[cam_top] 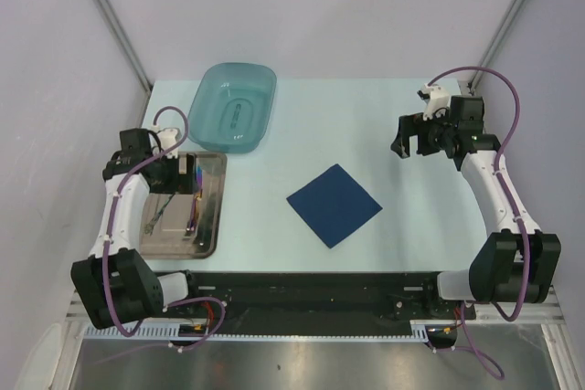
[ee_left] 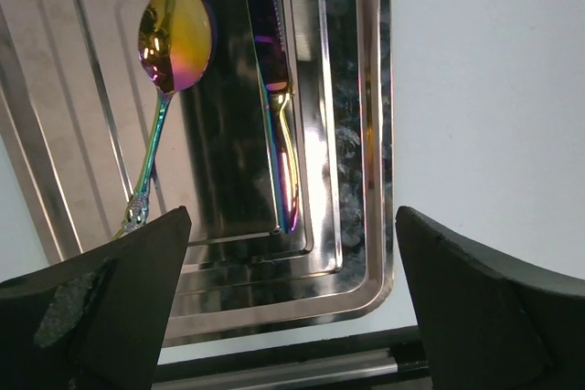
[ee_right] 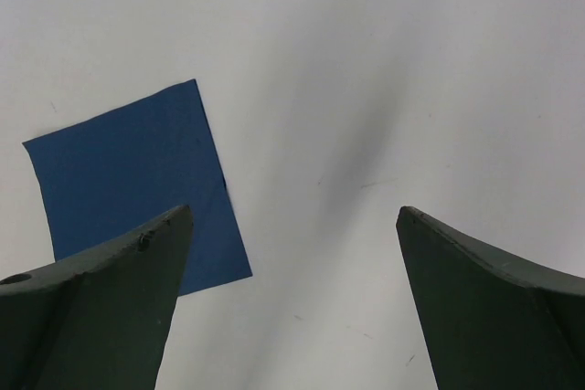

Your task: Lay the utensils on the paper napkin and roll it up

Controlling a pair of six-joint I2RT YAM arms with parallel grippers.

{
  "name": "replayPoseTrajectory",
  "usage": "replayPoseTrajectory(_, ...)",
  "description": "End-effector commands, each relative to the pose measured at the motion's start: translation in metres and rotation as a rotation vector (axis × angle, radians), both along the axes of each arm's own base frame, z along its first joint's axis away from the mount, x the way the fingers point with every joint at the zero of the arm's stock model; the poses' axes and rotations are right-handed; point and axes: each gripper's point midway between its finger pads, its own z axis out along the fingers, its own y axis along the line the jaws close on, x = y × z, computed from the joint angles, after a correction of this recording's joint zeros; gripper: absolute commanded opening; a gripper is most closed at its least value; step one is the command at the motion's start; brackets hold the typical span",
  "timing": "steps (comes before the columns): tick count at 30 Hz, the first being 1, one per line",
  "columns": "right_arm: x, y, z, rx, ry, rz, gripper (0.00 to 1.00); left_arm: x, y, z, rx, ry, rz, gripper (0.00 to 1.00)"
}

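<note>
- The left gripper [cam_top: 172, 169] hangs over a polished metal tray [cam_top: 216, 218] at the table's [cam_top: 384, 107] left side, fingers spread wide and holding nothing.
- The utensils lie in that tray. The left wrist view shows a gold-bowled spoon [ee_left: 157, 125] angled across the stepped floor and a dark-bladed knife [ee_left: 277, 98] lying nearly straight beside it. The two are apart, and both iridescent handles point toward the gripper.
- The navy paper napkin [cam_top: 335, 205] lies flat and bare at mid-table, one corner toward the arms, well apart from the tray.
- The right gripper [cam_top: 411, 139] is held above the far right of the table, fingers [ee_right: 110, 262] likewise spread and empty. The napkin sits off to the left in its wrist view.
- A teal tub [cam_top: 233, 107] stands behind the tray.
- The step in hand looks like the first pick, with nothing yet on the napkin.
- To do it well, centre the jaws across one handle only, square to its length.
- Go down until the tips nearly meet the tray floor, then close at mid-handle so the piece hangs level.
- The knife sits close to a raised step, which may block one finger. The spoon's handle looks the freer target.
</note>
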Motion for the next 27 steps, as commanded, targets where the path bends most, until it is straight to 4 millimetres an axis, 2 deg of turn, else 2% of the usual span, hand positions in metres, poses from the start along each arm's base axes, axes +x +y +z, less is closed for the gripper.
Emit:
replayPoseTrajectory(1,0.002,-0.002,0.016,-0.019,-0.067,-0.002,1.00,0.006,0.010,0.009,0.072,-0.067,-0.013,1.00)
replayPoseTrajectory(8,0.001,-0.002,0.009,-0.029,-0.044,-0.004,1.00,0.004,0.002,-0.011,0.073,-0.023,-0.033,1.00)
replayPoseTrajectory(12,-0.001,-0.003,0.004,-0.033,-0.030,-0.010,1.00,0.007,0.003,-0.020,0.105,-0.022,0.016,1.00)
replayPoseTrajectory(15,-0.003,-0.004,0.002,-0.037,-0.024,-0.011,1.00,0.009,0.004,-0.033,0.133,0.000,0.043,0.94)
replayPoseTrajectory(16,-0.003,-0.005,0.001,-0.040,-0.023,-0.012,1.00,0.009,0.000,-0.036,0.135,0.022,0.030,0.88)
replayPoseTrajectory(23,-0.005,-0.008,-0.002,-0.054,-0.014,-0.021,1.00,0.013,0.004,-0.060,0.149,0.122,0.063,0.74)
replayPoseTrajectory(27,-0.006,-0.011,-0.005,-0.058,-0.008,-0.032,1.00,0.015,0.004,-0.072,0.147,0.160,0.075,0.61)
